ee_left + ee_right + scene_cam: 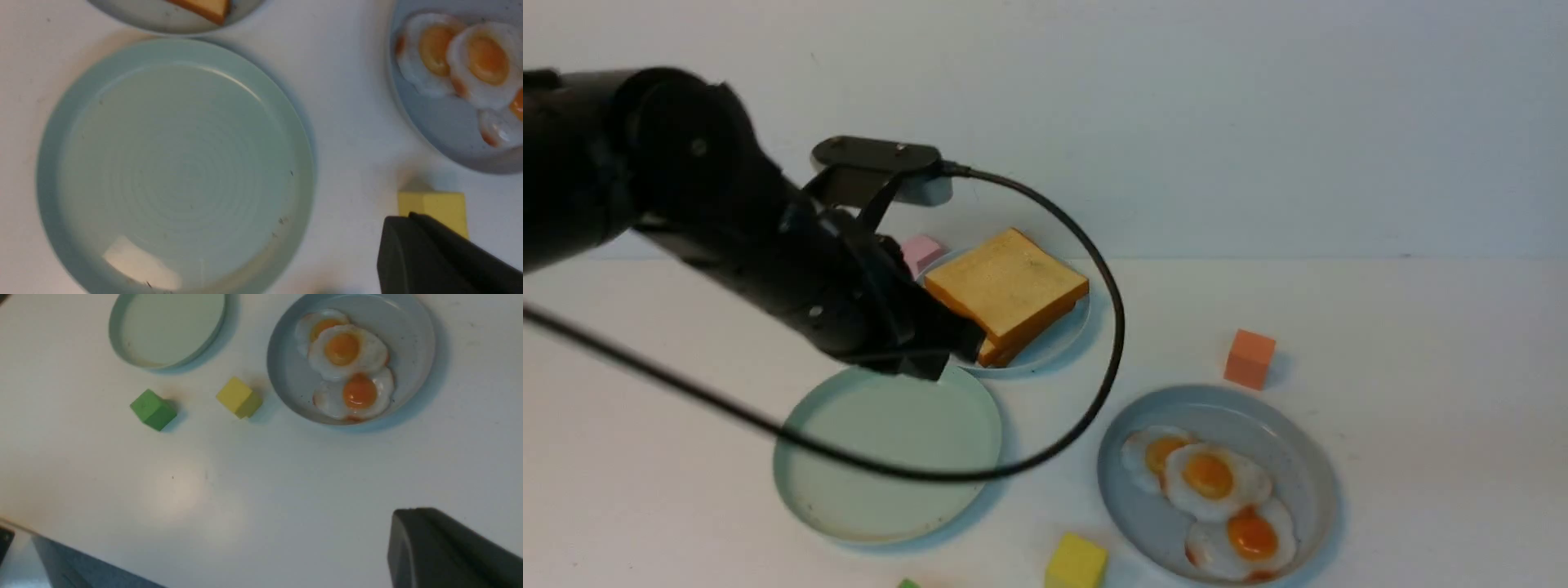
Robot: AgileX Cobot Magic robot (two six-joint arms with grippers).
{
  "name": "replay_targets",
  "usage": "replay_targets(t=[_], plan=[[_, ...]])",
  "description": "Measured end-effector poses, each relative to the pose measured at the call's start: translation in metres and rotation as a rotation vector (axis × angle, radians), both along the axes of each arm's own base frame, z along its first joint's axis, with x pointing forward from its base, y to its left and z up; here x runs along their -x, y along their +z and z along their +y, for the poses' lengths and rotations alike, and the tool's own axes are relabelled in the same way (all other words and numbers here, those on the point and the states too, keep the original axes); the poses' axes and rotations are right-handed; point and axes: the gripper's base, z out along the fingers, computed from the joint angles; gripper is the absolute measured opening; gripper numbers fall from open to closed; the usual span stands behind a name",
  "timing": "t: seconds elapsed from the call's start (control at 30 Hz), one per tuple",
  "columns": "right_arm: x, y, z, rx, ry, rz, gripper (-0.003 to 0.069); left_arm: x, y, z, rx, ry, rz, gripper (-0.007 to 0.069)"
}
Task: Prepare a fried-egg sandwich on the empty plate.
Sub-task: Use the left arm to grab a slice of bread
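The empty mint-green plate (pixel 890 457) (pixel 175 163) (pixel 169 326) lies at the front left. Behind it, two stacked toast slices (pixel 1009 290) (pixel 204 6) rest on a small light-blue plate (pixel 1058 343). Three fried eggs (pixel 1209 478) (pixel 486 61) (pixel 345 349) overlap on the grey-blue plate (pixel 1307 465) at the right. My left gripper (pixel 956 343) (pixel 408 218) hovers above the mint plate's far edge, next to the toast, shut and holding nothing. My right gripper (pixel 412 512) is shut and empty, above bare table nearer than the egg plate; the front view does not show it.
Loose cubes lie around the plates: pink (pixel 920 249) behind the toast plate, orange (pixel 1249 358) at the right, yellow (pixel 1076 562) (pixel 239 397) between the front plates, green (pixel 153 409) near it. The left arm's cable (pixel 1115 327) loops over the plates. The table's near edge (pixel 24 528) shows.
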Motion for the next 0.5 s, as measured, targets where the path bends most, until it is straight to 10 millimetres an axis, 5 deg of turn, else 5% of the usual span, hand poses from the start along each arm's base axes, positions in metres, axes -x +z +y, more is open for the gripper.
replay_targets(t=[0.3,0.5], plan=[[-0.001,0.039,0.018,0.03,0.262,-0.124,0.0005,-0.086,-0.034,-0.032,-0.074,-0.113,-0.006,0.0001],[0.001,0.048,0.022,0.031,0.332,-0.217,0.0006,-0.121,-0.056,-0.044,-0.116,-0.165,-0.073,0.0152]])
